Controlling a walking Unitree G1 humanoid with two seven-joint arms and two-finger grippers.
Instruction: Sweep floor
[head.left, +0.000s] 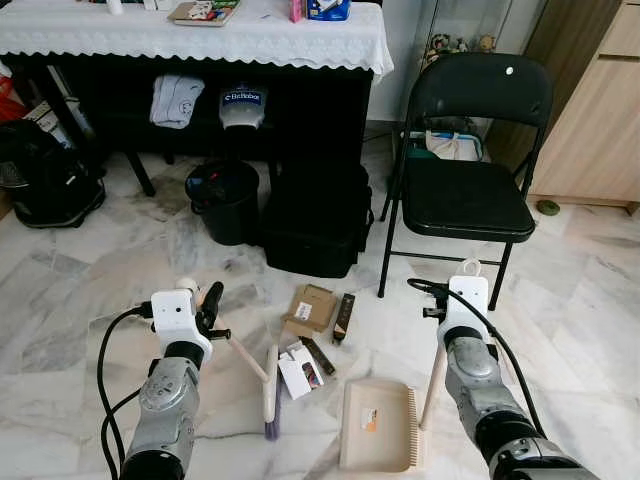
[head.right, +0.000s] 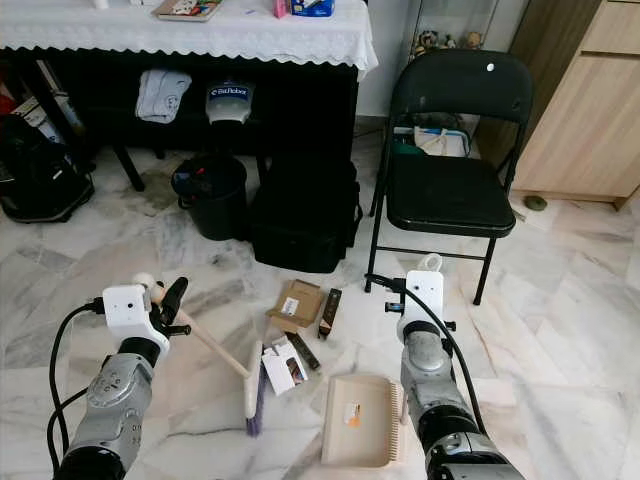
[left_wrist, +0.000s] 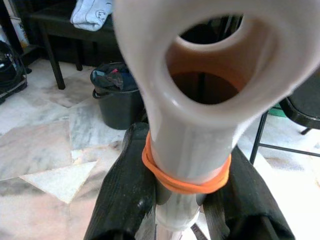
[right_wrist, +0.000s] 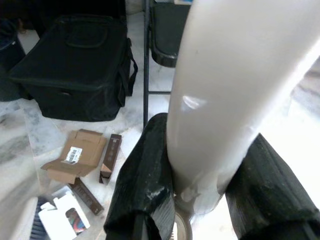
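Note:
My left gripper (head.left: 209, 308) is shut on the pale handle of a small broom (left_wrist: 185, 100), just under an orange rubber band (left_wrist: 186, 180). The handle slants down to the brush head (head.left: 271, 395), which rests on the marble floor. My right gripper (right_wrist: 200, 190) is shut on the white upright handle (head.left: 436, 372) of a beige dustpan (head.left: 378, 425) lying flat on the floor before me. Between brush and pan lies litter: a flattened brown carton (head.left: 310, 308), a narrow dark box (head.left: 343, 317), a white packet (head.left: 300, 371) and a dark strip (head.left: 318, 355).
A black case (head.left: 318, 215) and a black bin (head.left: 225, 200) stand just beyond the litter, under a table with a white cloth (head.left: 200, 40). A black folding chair (head.left: 470, 190) stands at the right, a wooden cabinet (head.left: 600, 120) behind it. A black bag (head.left: 45, 175) sits far left.

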